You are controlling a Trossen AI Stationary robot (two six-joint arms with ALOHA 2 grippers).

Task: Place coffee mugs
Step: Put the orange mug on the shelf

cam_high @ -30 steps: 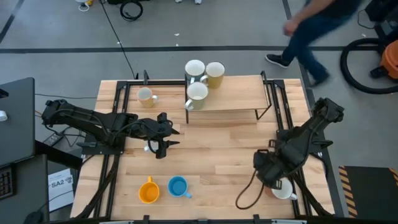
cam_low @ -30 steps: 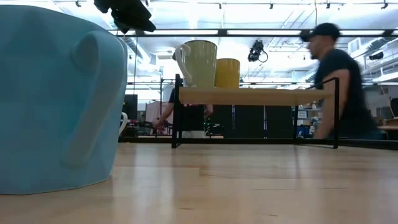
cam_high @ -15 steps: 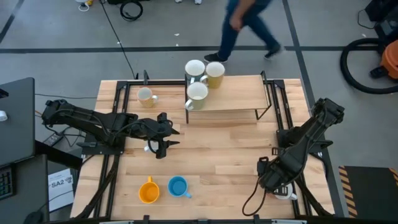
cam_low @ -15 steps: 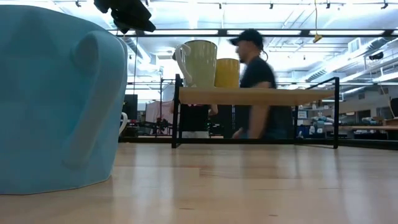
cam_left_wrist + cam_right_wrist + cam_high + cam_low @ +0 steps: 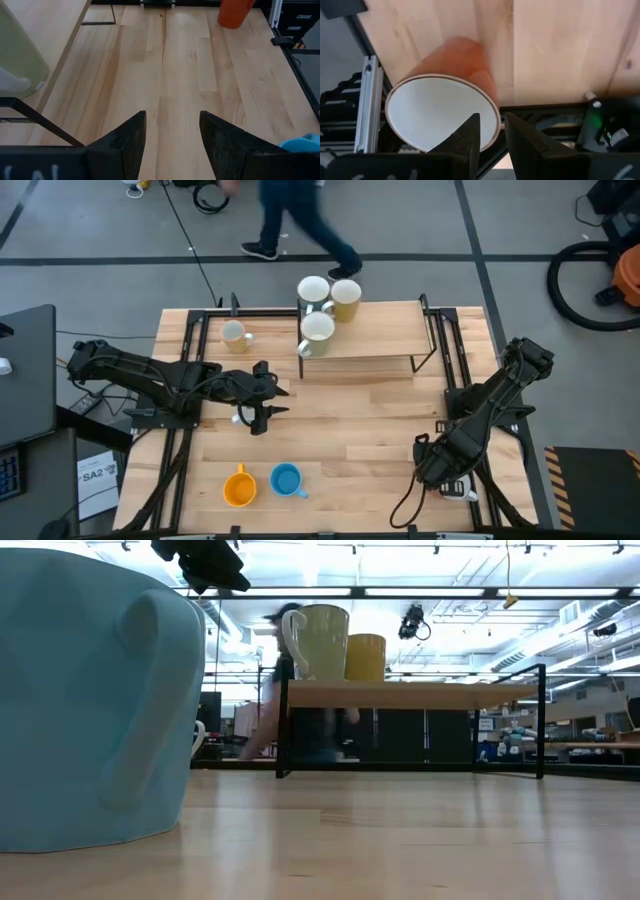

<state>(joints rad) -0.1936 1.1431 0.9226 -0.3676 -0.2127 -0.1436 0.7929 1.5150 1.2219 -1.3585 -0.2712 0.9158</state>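
Right pincer straddles the reddish-brown mug rim, fingers parted; left pincer released

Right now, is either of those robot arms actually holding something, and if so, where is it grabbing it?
The right gripper straddles the rim of the reddish-brown mug, one finger inside; whether it already grips cannot be told. The left gripper is open, holding nothing.

A white label left of the table reads "SA2".
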